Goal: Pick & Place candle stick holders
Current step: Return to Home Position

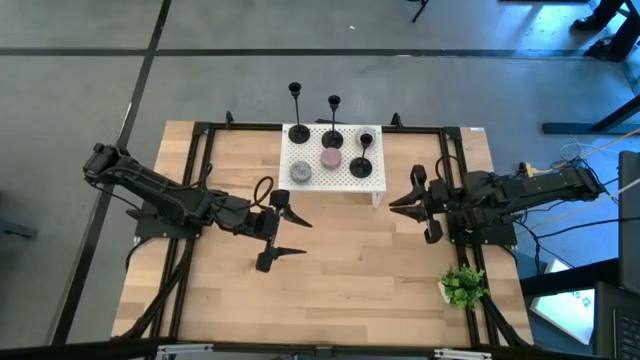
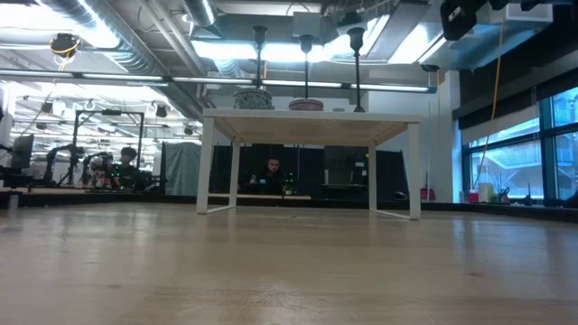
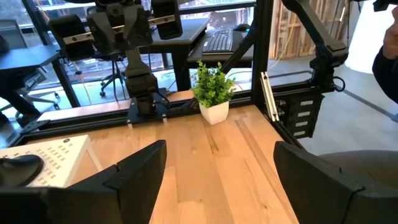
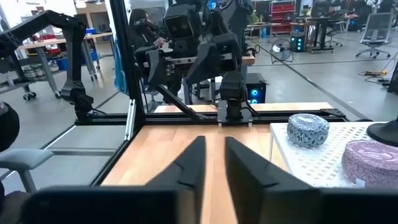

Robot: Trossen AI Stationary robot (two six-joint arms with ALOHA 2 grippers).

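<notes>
Three black candle stick holders stand upright on their round bases on a small white perforated stand (image 1: pixel 318 182) at the table's far middle: one at its far left (image 1: pixel 296 112), one at its far middle (image 1: pixel 333 120), one toward its right (image 1: pixel 363 155). In the low view their stems (image 2: pixel 260 59) (image 2: pixel 306 65) (image 2: pixel 357 63) rise above the stand's top (image 2: pixel 312 115). My left gripper (image 1: pixel 287 235) hovers open and empty near the stand's left front. My right gripper (image 1: pixel 396 205) is to the right of the stand, empty, with only a narrow gap (image 4: pixel 213 163) between its fingers.
A grey round object (image 1: pixel 301 173) and a pink one (image 1: pixel 331 158) also sit on the stand. A small potted plant (image 1: pixel 462 286) stands at the table's near right. A black frame (image 1: pixel 200 150) borders the table. Bare wood lies between the grippers and the near edge.
</notes>
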